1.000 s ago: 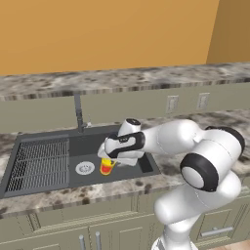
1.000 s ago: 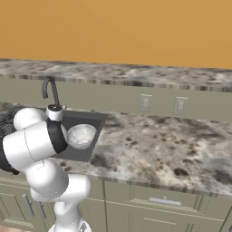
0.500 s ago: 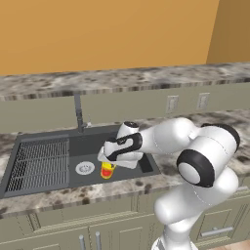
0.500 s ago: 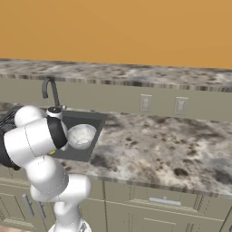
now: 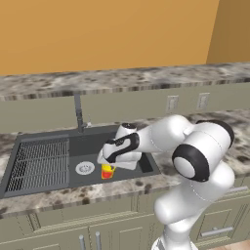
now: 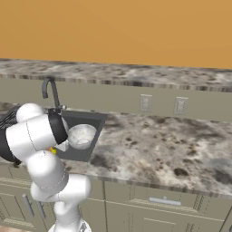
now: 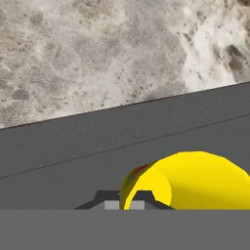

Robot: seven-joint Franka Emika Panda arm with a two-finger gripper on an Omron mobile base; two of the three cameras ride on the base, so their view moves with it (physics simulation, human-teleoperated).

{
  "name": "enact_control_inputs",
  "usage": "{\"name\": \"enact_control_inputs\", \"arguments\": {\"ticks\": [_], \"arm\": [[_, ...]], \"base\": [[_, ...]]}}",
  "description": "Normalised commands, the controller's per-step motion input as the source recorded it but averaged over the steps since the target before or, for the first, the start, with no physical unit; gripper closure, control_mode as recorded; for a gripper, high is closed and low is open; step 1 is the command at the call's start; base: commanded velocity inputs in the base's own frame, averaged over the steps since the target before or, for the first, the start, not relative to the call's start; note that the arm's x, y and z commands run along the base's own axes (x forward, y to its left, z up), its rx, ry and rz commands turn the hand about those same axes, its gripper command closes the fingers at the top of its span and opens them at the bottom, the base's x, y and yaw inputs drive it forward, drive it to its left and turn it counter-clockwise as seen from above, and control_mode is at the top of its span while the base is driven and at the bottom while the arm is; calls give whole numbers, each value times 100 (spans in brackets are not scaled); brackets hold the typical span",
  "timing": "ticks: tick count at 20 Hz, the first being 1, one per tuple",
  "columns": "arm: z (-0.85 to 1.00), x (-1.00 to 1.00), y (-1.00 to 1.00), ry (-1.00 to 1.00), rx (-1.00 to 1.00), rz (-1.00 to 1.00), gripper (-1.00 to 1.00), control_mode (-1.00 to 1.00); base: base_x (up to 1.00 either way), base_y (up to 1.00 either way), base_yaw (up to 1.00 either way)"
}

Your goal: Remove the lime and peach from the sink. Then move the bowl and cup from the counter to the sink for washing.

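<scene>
1. Left base view: the cup is seen inside the sink, right of the drain, pinched by the gripper; the faucet stands behind.
2. Right base view: the bowl is seen in the sink's right end, partly screened by the arm.
3. Hand view: the yellow cup is seen over the basin floor, the speckled counter lying beyond.

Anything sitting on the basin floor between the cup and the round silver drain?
No. In the left base view the cup, held in the shut gripper, hangs just right of the drain, with bare dark sink floor between.
</scene>
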Motion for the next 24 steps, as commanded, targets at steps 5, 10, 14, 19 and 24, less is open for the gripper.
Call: {"name": "enact_control_inputs", "arguments": {"ticks": [5,10,14,19,24], "arm": [[-16,4,0,0,-1,3,100,-100],[-19,5,0,0,0,4,100,-100],[-18,7,0,0,-2,4,100,-100],[-16,8,1,0,-1,4,100,-100],[-16,10,2,0,-2,4,100,-100]], "base": [[0,0,0],[0,0,0],[0,0,0],[0,0,0],[0,0,0]]}}
